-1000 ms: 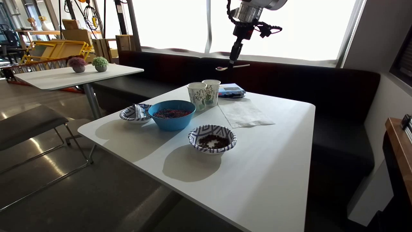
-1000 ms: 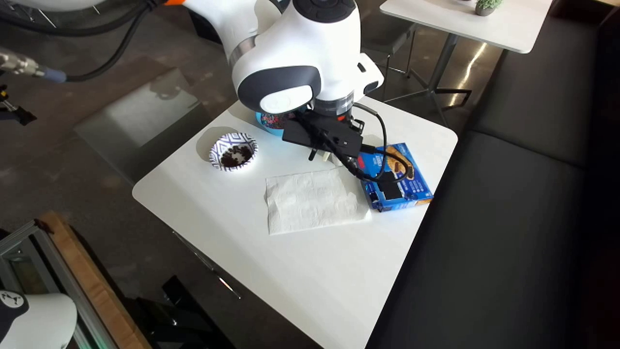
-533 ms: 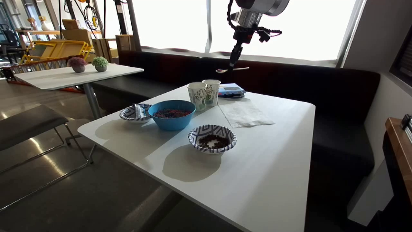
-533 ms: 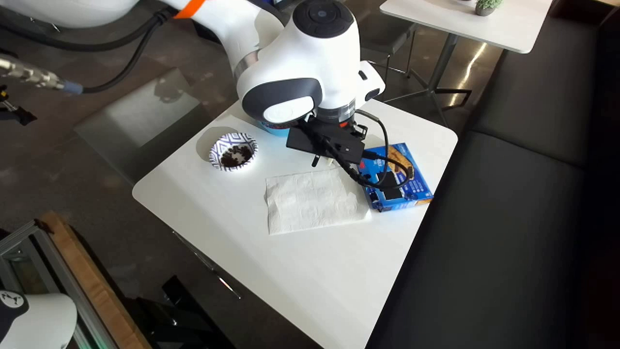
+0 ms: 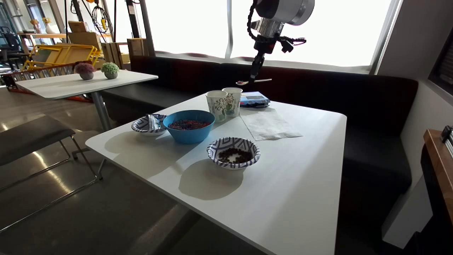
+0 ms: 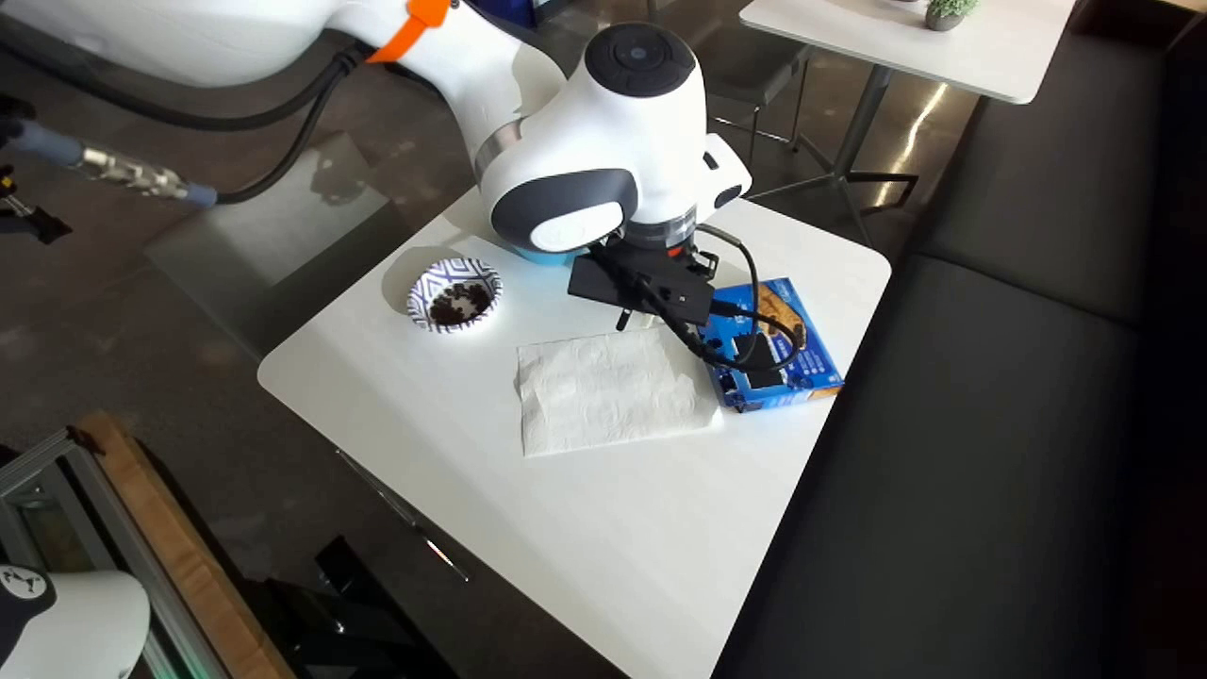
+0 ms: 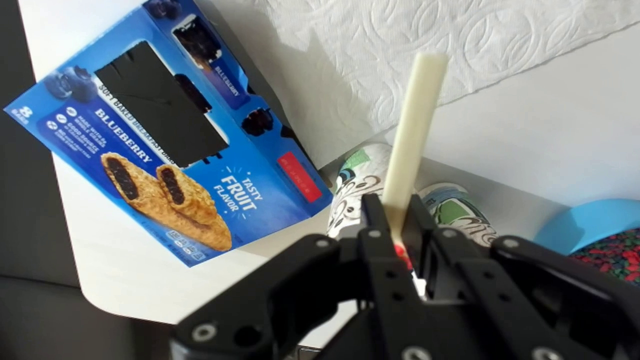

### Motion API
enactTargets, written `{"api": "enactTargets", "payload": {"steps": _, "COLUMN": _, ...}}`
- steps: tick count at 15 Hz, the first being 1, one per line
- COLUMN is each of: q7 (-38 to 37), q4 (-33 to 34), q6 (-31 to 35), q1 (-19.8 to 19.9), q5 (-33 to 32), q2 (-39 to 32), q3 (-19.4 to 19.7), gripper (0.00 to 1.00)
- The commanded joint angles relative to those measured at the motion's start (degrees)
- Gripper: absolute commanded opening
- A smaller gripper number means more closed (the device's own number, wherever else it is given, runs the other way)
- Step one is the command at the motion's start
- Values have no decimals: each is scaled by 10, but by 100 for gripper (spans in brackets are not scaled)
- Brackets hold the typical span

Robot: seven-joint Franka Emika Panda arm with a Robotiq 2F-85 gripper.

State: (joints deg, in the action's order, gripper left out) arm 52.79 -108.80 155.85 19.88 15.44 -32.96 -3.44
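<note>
In an exterior view, going from left to right, a patterned bowl (image 5: pixel 139 125) sits on the white bench (image 5: pixel 300 184) with a shiny packet (image 5: pixel 154 123) inside it, maybe so the packet does not slide about. Close beside it is a blue bowl (image 5: pixel 191 136) with tiny bits (image 5: pixel 188 124). Its tall sides look good for stopping spills. Farther back, a left cup (image 5: pixel 214 103) and a right cup (image 5: pixel 234 98), both paper, stand upright and close together, perhaps to leave more room. Nearer, by itself, is a small bowl (image 5: pixel 233 142) with brown bits (image 5: pixel 244 155).

Next is the hand (image 7: pixel 394 206), up in the air over the far part of the bench. In the wrist view its fingers are pinched nearly together, with only the thin handle of a spoon (image 7: pixel 414 127) between them. The spoon hangs well above the bench, nearly flat, with its scoop end to the left. Some red bits (image 7: pixel 402 255) show in the scoop, so the flat hold likely stops them from tipping out. The fingers grip closer to the scoop, maybe because that end is heavier.

Below, a blue box (image 5: pixel 254 97) lies on its wide side, which makes it steady. Last, a paper towel (image 5: pixel 272 125) is spread flat to the right, nearer than the box, maybe to catch crumbs.
</note>
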Motion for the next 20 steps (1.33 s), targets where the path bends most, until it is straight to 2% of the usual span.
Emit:
{"api": "enactTargets", "payload": {"steps": 1, "q7": -31, "q4": 27, "q6": -1, "q1": -8, "q5": -37, "q2": -25, "q3": 6, "gripper": 4}}
{"api": "enactTargets", "payload": {"steps": 5, "q7": -37, "q4": 38, "q6": 4, "q1": -7, "q5": -59, "q2": -35, "q3": 2, "gripper": 4}}
{"api": "enactTargets", "payload": {"steps": 6, "q7": -29, "q4": 25, "q6": 0, "q1": 5, "q5": -52, "q2": -24, "q3": -9, "gripper": 15}}
{"api": "enactTargets", "payload": {"steps": 13, "q7": -29, "q4": 32, "q6": 0, "q1": 4, "q5": -57, "q2": -28, "q3": -8, "gripper": 15}}
{"api": "enactTargets", "payload": {"steps": 14, "q7": -33, "q4": 36, "q6": -1, "q1": -4, "q5": -66, "q2": -31, "q3": -1, "gripper": 4}}
{"api": "enactTargets", "payload": {"steps": 20, "q7": -36, "q4": 74, "q6": -20, "q1": -23, "q5": -111, "q2": -52, "q3": 6, "gripper": 4}}
